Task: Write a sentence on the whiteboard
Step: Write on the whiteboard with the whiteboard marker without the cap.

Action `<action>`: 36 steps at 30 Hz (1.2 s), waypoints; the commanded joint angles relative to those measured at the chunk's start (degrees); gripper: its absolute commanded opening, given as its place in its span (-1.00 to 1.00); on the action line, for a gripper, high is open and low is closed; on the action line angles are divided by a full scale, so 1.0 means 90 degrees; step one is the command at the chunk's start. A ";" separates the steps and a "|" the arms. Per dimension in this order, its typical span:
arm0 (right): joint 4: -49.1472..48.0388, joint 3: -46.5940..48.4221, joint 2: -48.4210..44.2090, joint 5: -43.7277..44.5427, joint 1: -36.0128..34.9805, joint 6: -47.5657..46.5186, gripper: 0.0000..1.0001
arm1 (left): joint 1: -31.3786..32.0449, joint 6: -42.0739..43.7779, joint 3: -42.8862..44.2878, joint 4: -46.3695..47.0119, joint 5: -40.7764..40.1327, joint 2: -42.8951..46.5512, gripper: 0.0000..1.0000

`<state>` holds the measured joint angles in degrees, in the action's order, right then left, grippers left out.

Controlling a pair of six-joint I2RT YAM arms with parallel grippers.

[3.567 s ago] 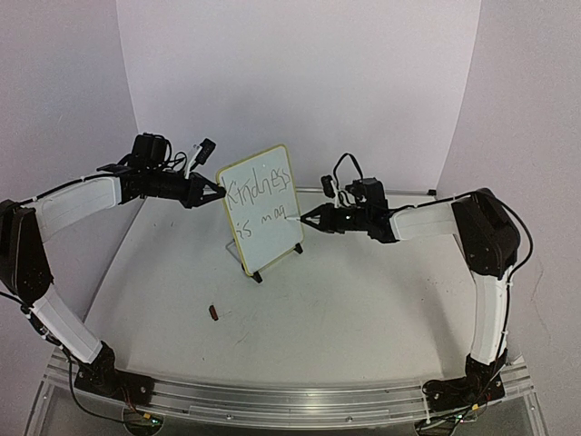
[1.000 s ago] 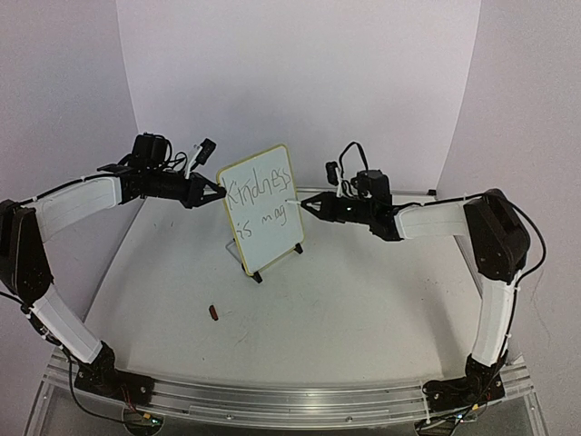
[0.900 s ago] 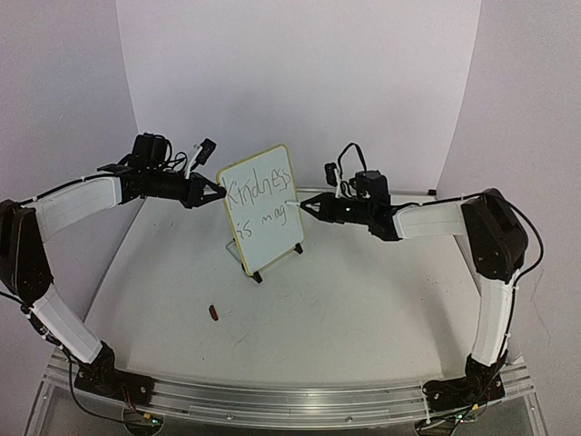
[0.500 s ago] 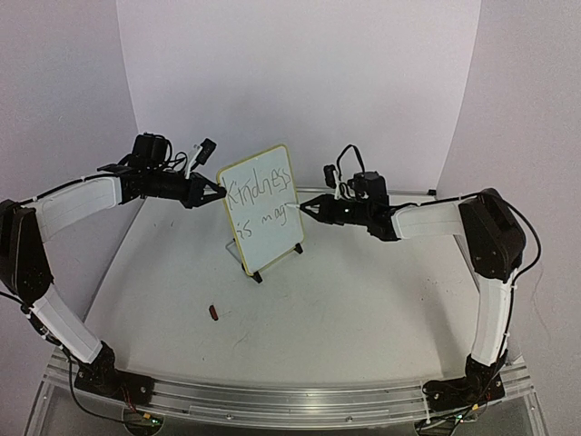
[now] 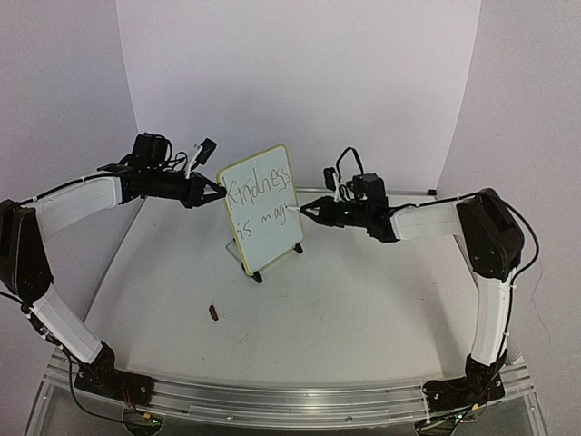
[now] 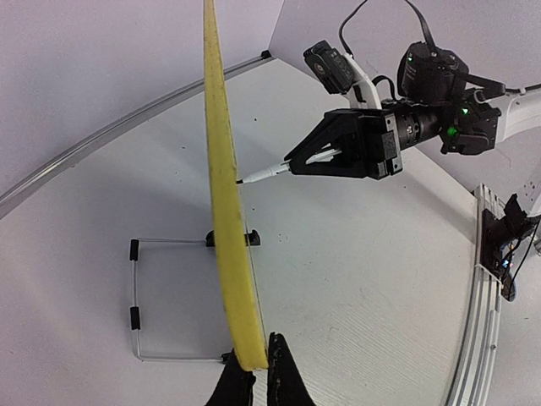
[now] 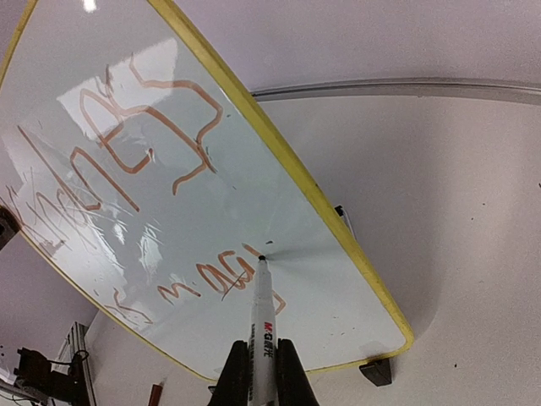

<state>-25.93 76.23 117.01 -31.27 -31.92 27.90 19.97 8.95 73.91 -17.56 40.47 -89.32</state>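
Left tool (image 6: 254, 364) pinches whiteboard (image 5: 263, 209) edge, right tool (image 7: 263, 348) grips marker (image 7: 260, 296), brown piece (image 5: 214, 313) lies apart

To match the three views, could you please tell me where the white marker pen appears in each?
Top external: white marker pen, centre, beside the yellow-framed whiteboard.
Left wrist: upper centre, tip at the whiteboard.
Right wrist: bottom centre, between the fingers.
Shared landmark: the whiteboard.

Small reddish-brown piece (image 5: 214, 313) on white table (image 5: 363, 309)

A white worktop (image 5: 363, 309) sits between plain pale lilac walls (image 5: 300, 82), evenly lit; a metal rail (image 5: 290, 398) edges its front.
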 commanded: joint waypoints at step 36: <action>0.0011 -0.0318 -0.0813 0.0111 -0.0076 -0.0097 -1.00 | 0.0092 0.0168 0.0066 -0.0487 -0.0161 -0.0125 -1.00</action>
<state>-24.10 71.79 112.63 -31.05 -32.10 27.70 20.03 9.02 73.93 -17.61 40.45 -89.32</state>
